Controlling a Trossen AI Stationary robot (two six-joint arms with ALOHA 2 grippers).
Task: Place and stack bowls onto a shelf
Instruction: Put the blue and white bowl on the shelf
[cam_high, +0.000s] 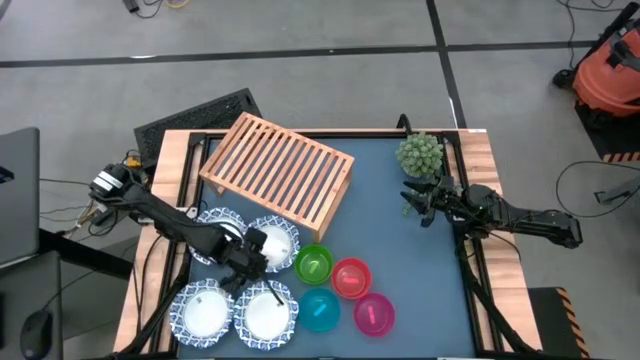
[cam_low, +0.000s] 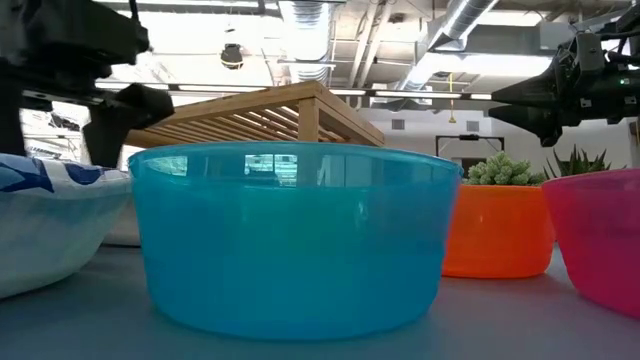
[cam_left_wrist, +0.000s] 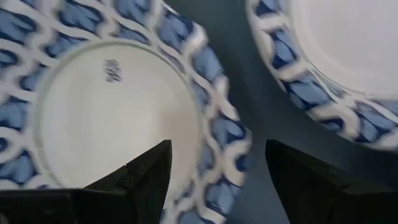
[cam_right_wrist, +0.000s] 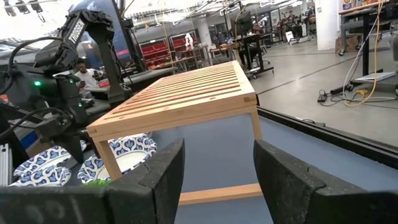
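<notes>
1. The left claw (cam_high: 248, 262) hangs low among the four white bowls with blue patterned rims at the near left of the tabletop (cam_high: 420, 270); its fingers (cam_left_wrist: 146, 171) are spread wide, straddling the rim of one patterned bowl (cam_left_wrist: 106, 112), with a second patterned bowl (cam_left_wrist: 336, 56) just beside it.
2. The shelf (cam_high: 278, 172) stands on the tabletop behind those bowls, turned at a slant, with nothing on its slats.
3. The green bowl (cam_high: 313, 265), red bowl (cam_high: 351, 278), teal bowl (cam_high: 320, 310) and magenta bowl (cam_high: 374, 314) sit clustered at the near middle, right of the patterned ones.
4. A green plant (cam_high: 420, 153) stands at the far right.
5. The right claw (cam_high: 418, 203) hovers just in front of the plant, fingers (cam_right_wrist: 283, 171) wide and holding nothing, facing the shelf.
</notes>
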